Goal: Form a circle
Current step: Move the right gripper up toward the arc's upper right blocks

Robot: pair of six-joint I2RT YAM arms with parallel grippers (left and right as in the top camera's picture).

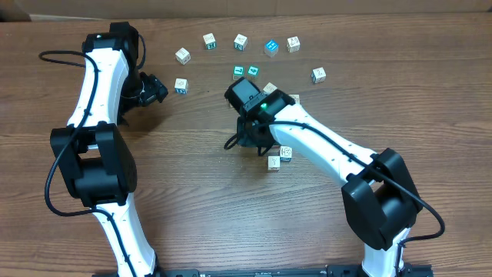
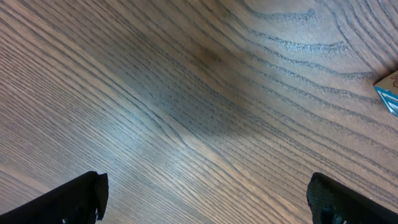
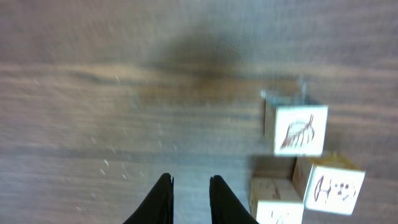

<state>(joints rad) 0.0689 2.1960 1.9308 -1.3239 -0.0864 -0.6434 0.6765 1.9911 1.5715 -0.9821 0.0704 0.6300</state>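
Three small whitish cubes sit bunched together in the right wrist view: a leaf-marked one (image 3: 300, 129), one with dark marks (image 3: 329, 185) and a third (image 3: 273, 199) at the bottom edge. My right gripper (image 3: 189, 186) hangs just left of them, jaws a narrow gap apart over bare wood, with nothing between them. From overhead, two of these cubes (image 1: 285, 152) (image 1: 274, 163) show beside the right arm, whose wrist hides the fingers. No full circle of cubes is in view. My left gripper (image 2: 211, 199) stands wide open over bare table, at the left (image 1: 154, 88).
Several loose cubes are scattered across the far side of the table, some with teal faces (image 1: 270, 47) (image 1: 238, 71). One cube (image 1: 181, 85) lies just right of the left gripper, and its corner (image 2: 388, 90) shows in the left wrist view. A black cable (image 1: 231, 142) loops by the right wrist.
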